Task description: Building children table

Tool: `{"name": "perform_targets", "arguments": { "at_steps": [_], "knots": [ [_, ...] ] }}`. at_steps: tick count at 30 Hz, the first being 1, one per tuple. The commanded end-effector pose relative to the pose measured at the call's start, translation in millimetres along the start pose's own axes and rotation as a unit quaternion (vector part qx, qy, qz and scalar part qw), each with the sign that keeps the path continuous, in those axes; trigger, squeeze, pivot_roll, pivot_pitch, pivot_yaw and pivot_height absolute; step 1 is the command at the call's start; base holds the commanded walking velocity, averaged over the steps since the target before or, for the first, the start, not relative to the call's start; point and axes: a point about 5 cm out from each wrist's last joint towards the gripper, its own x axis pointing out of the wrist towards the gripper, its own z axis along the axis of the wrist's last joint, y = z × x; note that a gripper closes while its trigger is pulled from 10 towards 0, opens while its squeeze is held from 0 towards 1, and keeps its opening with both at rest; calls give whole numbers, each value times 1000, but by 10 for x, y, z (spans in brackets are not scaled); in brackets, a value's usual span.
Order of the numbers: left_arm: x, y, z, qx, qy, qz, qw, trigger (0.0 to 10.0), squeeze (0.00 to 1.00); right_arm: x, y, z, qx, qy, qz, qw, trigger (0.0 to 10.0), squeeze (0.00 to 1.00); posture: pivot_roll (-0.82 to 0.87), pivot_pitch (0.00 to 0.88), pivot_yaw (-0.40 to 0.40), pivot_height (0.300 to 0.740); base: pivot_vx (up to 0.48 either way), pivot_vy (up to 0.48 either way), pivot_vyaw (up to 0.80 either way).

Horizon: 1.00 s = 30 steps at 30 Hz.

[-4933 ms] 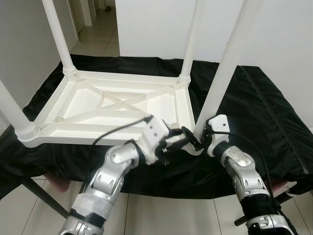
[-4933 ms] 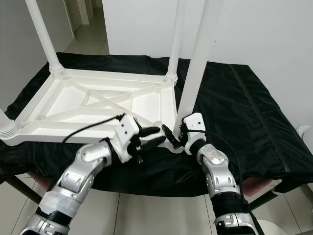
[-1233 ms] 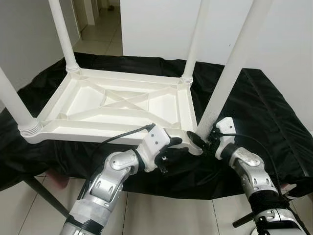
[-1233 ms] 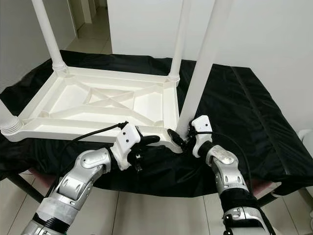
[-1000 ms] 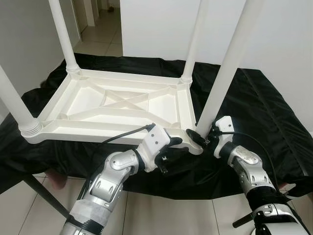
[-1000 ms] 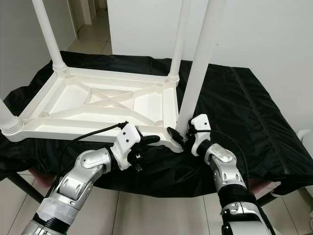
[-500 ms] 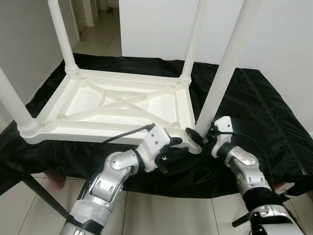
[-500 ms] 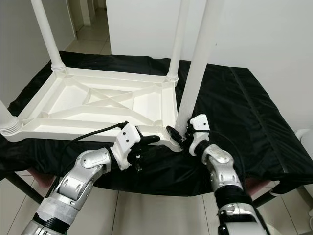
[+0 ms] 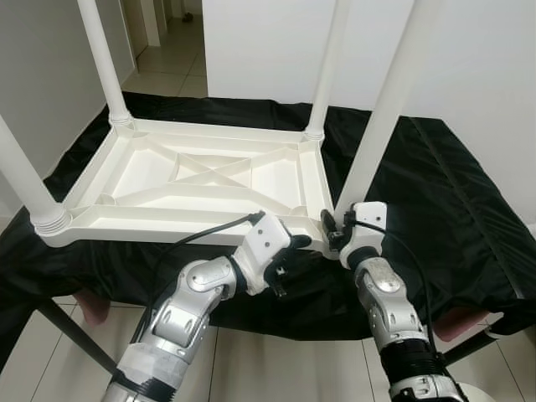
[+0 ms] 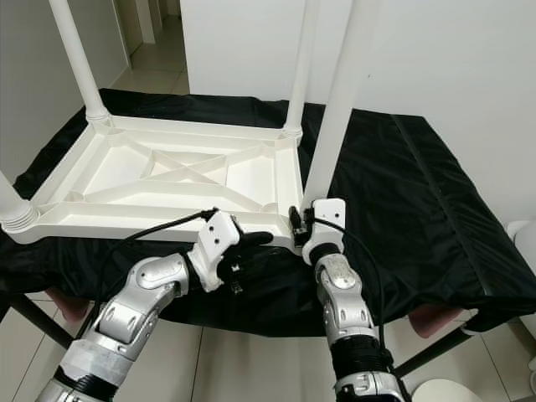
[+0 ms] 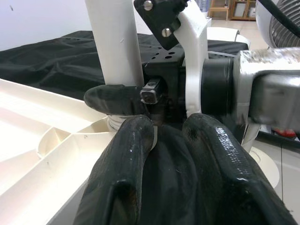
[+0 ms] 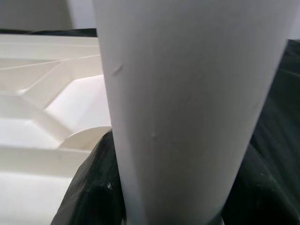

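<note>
Near edge, lower centre of frame: our right tool (image 9: 332, 230) is clamped round the foot of the near-right leg (image 9: 381, 117), right where it enters the corner socket (image 9: 322, 244). In the right wrist view the leg (image 12: 187, 112) runs straight between the two fingers (image 12: 89, 187), so the grip looks low on purpose: short lever, better control for turning or seating the leg.

Just left of it, our left tool (image 9: 289, 251) sits at the table (image 9: 209, 180) rim by the same corner. In its wrist view the two fingers (image 11: 126, 173) are close together, with nothing between them, just black cloth showing beyond. They're pinching neither cloth nor rim. Our read: it's waiting empty near the corner while the right arm works.

The table lies upside down, ribs up, on the black-draped worktop (image 9: 452, 193), mid-left of frame. That puts the sockets facing up and lets the legs stand vertical.

Near-left leg (image 9: 25, 180) is in its socket at the left edge. Far-left leg (image 9: 100, 59) and far-right leg (image 9: 328, 67) stand in the back corners, upper frame.

All four legs look in place; we judge this last one is being tightened or checked.
</note>
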Motion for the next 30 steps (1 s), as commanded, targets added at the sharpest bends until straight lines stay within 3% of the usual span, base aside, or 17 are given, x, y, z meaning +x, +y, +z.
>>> {"name": "perform_targets", "arguments": {
  "at_steps": [1, 3, 7, 12, 13, 21, 25, 26, 27, 28, 30],
  "knots": [
    [-5, 7, -12, -2, 4, 20, 1000, 10000, 0, -55, -32, -150, -8, 37, -28, 999, 10000, 0, 31, 4, -40, 740, 0, 0, 0],
    [-7, 4, -13, -2, 4, 21, 1000, 10000, 0, -86, 104, -122, 20, 29, -60, 998, 10000, 0, 37, 6, -41, 740, 0, 0, 0],
    [-6, -1, -13, -4, 4, 22, 1000, 10000, 0, -99, 211, -63, 23, 10, -48, 999, 10000, 0, 35, 10, -42, 740, 0, 0, 0],
    [-1, -12, -15, -5, 4, 21, 1000, 10000, 0, -102, 158, -7, 9, -3, -48, 999, 10000, 0, 33, 10, -46, 740, 0, 0, 0],
    [0, -9, -13, -5, 4, 22, 1000, 10000, 0, -109, 125, 7, 9, -5, -49, 999, 10000, 1000, 33, 9, -47, 740, 0, 0, 0],
    [7, -3, -6, -6, 2, 26, 1000, 10000, 0, -123, 81, 58, 12, -18, -13, 1000, 10000, 1000, 32, 11, -54, 740, 0, 0, 0],
    [5, -17, -13, -7, 2, 25, 1000, 10000, 0, -161, -67, 58, -3, -20, 2, 1000, 10000, 1000, 30, 13, -55, 740, 0, 0, 0],
    [1, -12, -13, -7, 3, 26, 1000, 10000, 0, -181, -98, 43, -1, -14, 18, 1000, 10000, 145, 30, 13, -55, 740, 0, 0, 0],
    [1, -12, -13, -7, 3, 26, 1000, 10000, 0, -181, -98, 43, -1, -14, 18, 1000, 10000, 145, 30, 13, -55, 740, 0, 0, 0],
    [-2, -5, -13, -7, 3, 27, 1000, 10000, 0, -198, -113, 33, -1, -12, 33, 999, 10000, 0, 29, 12, -53, 740, 0, 0, 0],
    [-4, 2, -11, -6, 3, 27, 1000, 10000, 0, -215, -132, 22, 2, -9, 56, 998, 10000, 0, 26, 10, -49, 740, 0, 0, 0]
  ]
}}
